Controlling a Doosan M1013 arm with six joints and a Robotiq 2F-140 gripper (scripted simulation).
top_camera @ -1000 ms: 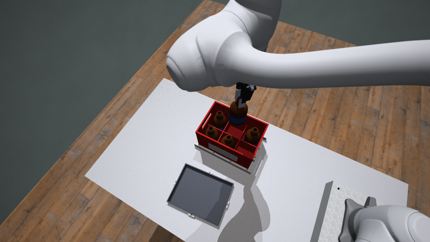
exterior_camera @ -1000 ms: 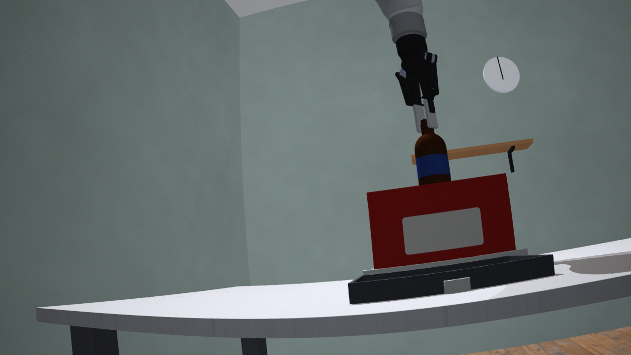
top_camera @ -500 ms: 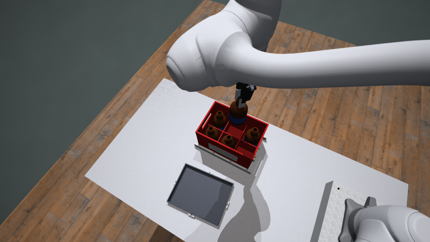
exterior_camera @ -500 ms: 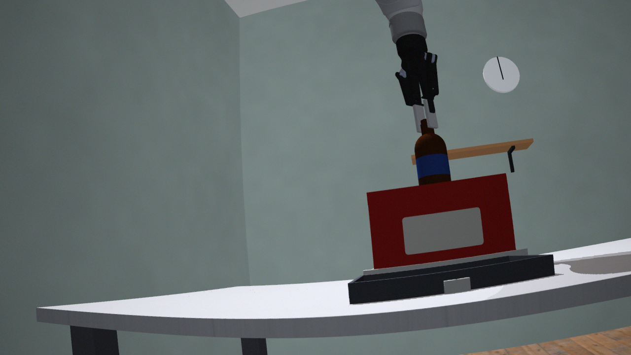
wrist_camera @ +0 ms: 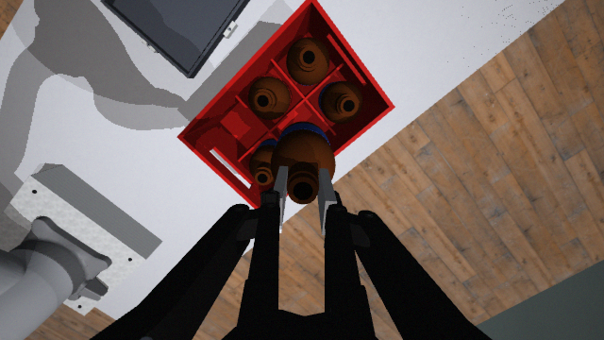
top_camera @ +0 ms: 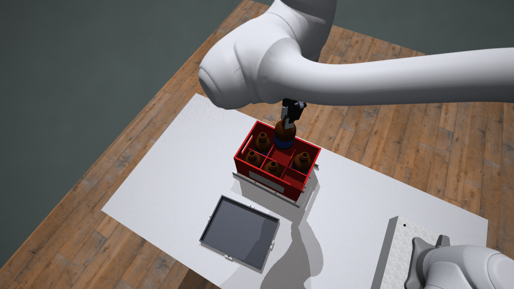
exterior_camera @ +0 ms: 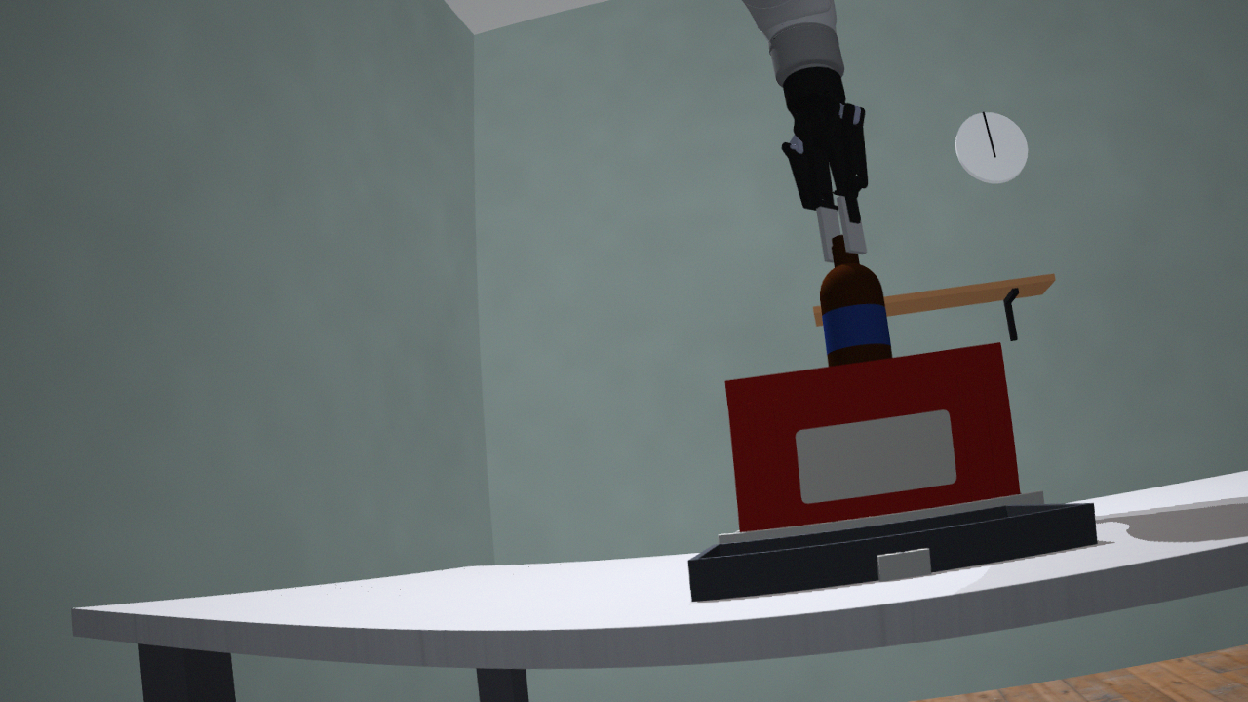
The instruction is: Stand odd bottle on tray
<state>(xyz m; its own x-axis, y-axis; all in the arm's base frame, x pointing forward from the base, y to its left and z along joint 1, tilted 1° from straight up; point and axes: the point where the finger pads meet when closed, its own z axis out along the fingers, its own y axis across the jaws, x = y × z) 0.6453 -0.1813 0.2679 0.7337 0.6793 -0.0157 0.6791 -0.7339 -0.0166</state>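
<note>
While the top view shows you the brown bottle (top_camera: 284,133) (exterior_camera: 855,318) (wrist_camera: 303,153) below your gripper (top_camera: 286,118) (exterior_camera: 841,234) (wrist_camera: 303,180) at the red crate (top_camera: 241,169) (exterior_camera: 759,453) (wrist_camera: 217,101), the exterior view shows it upright, partly above the rim, and the wrist view its neck clamped between your fingertips.

Top and exterior views — no visible change from earlier.
</note>
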